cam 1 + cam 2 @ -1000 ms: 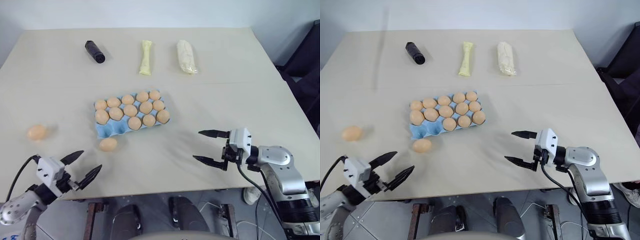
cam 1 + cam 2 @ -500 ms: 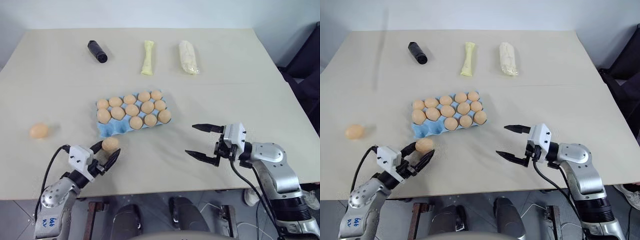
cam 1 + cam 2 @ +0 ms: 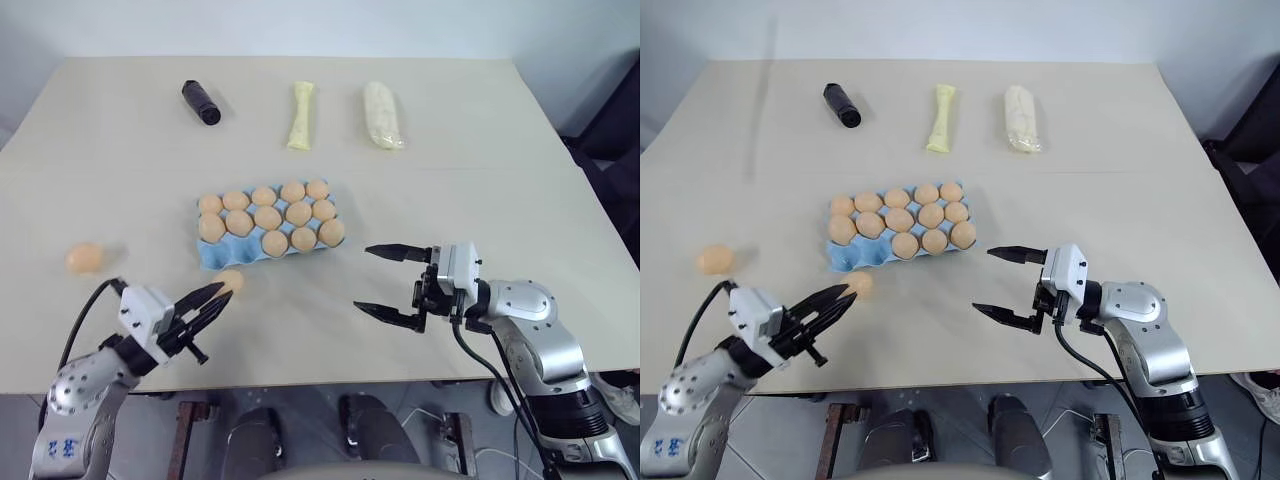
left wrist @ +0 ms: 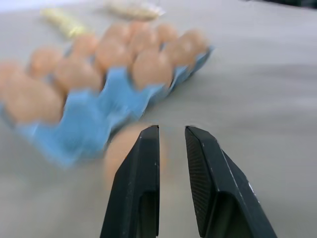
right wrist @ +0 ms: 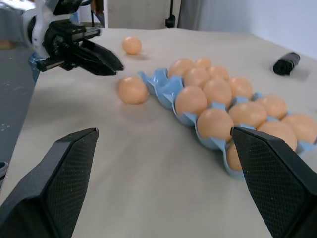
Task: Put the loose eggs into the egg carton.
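From the head camera, the light blue moulded egg carton (image 3: 268, 232) sits mid-table, most cups filled. One tan-orange loose egg (image 3: 229, 281) lies just before its near edge, partly hidden behind the left gripper (image 3: 214, 300), whose fingers are nearly closed on nothing. A second loose egg (image 3: 85, 258) lies well apart, leftward. The right gripper (image 3: 378, 281) is spread wide. The left wrist view shows that near egg blurred behind the black fingers (image 4: 136, 183). In the right wrist view the carton's near end is cut off.
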{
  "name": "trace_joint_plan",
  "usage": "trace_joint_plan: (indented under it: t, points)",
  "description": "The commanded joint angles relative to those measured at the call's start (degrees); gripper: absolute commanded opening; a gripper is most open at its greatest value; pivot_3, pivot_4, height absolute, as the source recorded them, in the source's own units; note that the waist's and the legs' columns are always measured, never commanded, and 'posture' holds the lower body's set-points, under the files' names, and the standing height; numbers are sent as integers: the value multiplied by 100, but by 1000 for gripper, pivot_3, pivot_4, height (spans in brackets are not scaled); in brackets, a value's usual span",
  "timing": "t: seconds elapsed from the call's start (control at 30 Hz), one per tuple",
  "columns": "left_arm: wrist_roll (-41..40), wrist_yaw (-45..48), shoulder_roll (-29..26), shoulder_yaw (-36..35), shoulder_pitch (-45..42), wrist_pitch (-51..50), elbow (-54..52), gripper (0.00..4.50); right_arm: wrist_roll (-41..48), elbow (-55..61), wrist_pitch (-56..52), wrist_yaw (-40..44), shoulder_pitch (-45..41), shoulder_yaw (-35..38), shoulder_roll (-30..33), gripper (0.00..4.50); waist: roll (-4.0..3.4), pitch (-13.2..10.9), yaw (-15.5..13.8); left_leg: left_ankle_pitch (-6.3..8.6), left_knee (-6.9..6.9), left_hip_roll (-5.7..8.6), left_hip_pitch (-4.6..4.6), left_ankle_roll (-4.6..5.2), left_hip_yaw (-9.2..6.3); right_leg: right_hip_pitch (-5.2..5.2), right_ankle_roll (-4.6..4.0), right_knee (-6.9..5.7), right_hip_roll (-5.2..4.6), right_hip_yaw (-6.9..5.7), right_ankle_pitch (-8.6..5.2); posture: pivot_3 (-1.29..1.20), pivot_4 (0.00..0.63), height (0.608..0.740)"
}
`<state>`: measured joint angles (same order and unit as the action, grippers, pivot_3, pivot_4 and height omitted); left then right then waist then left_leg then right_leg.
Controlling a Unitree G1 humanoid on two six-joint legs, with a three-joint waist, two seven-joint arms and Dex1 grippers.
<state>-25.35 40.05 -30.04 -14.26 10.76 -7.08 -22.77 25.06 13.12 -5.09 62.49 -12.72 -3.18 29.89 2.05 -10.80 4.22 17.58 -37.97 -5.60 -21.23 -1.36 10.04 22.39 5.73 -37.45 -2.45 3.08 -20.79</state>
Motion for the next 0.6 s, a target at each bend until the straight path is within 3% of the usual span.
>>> trace_joint_plan:
  t: [0.03,0.17,0.27,0.57,0.6]
  points:
    - [111,-173,26,180,-613,-56,143,873,84,49,7,-49,-90,7,-49,4500,0,0,0,0,-1,0,1,2,1,-1,1,0,0,0,1,0,150,740]
    - [50,-21,29,224,-535,-27,216,873,75,74,2,-125,-69,49,-20,4500,0,0,60,0,-2,1,2,4,11,2,12,-1,2,-1,7,0,150,740]
    - [53,98,57,70,-119,233,140,1439,55,98,24,-178,34,87,16,4500,0,0,75,7,-1,-16,3,-9,20,14,13,-2,9,-2,7,0,150,740]
    - [167,-448,306,-522,476,637,-22,4213,78,77,39,-198,108,13,-10,4500,1,0,38,8,-8,-11,0,-6,9,5,6,4,2,13,2,0,150,740]
    - [189,-484,317,-569,535,665,29,4213,76,47,40,-182,75,1,-14,4500,1,0,46,7,-8,-10,0,-3,10,5,6,4,0,13,2,0,150,740]
